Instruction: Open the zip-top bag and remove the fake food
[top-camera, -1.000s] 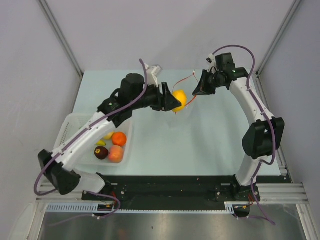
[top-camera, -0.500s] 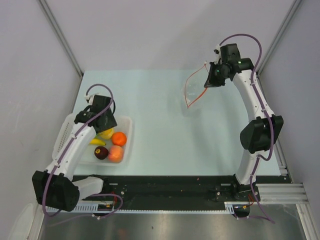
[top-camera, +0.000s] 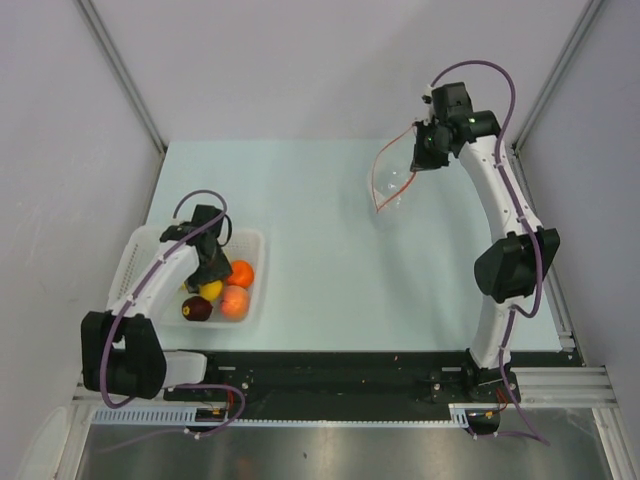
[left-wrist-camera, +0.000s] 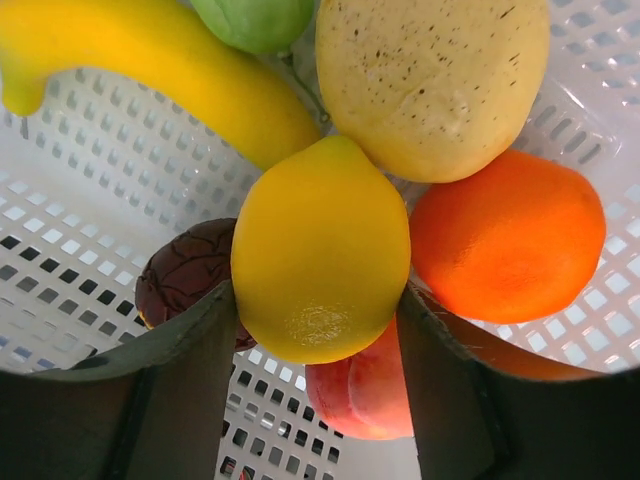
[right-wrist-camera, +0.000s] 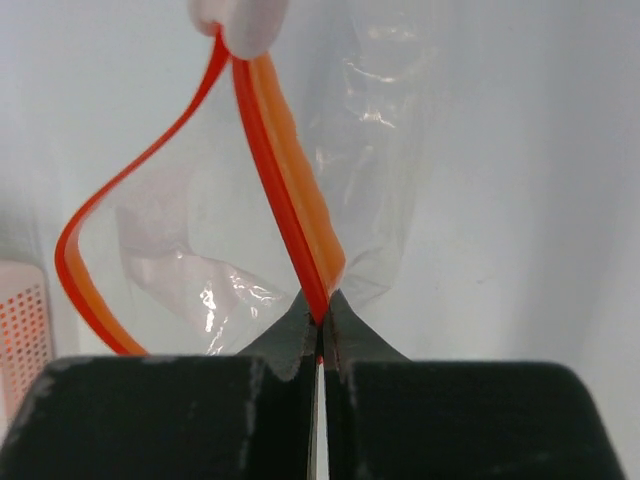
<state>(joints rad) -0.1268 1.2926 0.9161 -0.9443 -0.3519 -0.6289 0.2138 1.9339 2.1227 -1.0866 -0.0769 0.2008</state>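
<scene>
The clear zip-top bag (top-camera: 392, 180) hangs open and empty over the table's far right. My right gripper (top-camera: 418, 155) is shut on its red-orange zip strip (right-wrist-camera: 290, 200), pinched between the fingertips in the right wrist view (right-wrist-camera: 322, 320). My left gripper (top-camera: 210, 272) is down in the white mesh basket (top-camera: 140, 240), opening around a yellow lemon (left-wrist-camera: 320, 250). Around the lemon lie a banana (left-wrist-camera: 150, 70), a green fruit (left-wrist-camera: 255, 18), a pale speckled fruit (left-wrist-camera: 430, 80), an orange (left-wrist-camera: 510, 240), a peach (left-wrist-camera: 360, 390) and a dark purple fruit (left-wrist-camera: 185, 280).
The basket stands at the table's near left corner. Grey walls close in the table on the left, right and far sides. A white slider (right-wrist-camera: 240, 20) sits on the far end of the zip strip.
My left gripper carried the lemon from the bag's mouth leftward and down into the basket. My right gripper lifted the emptied bag slightly, back and to the right.
</scene>
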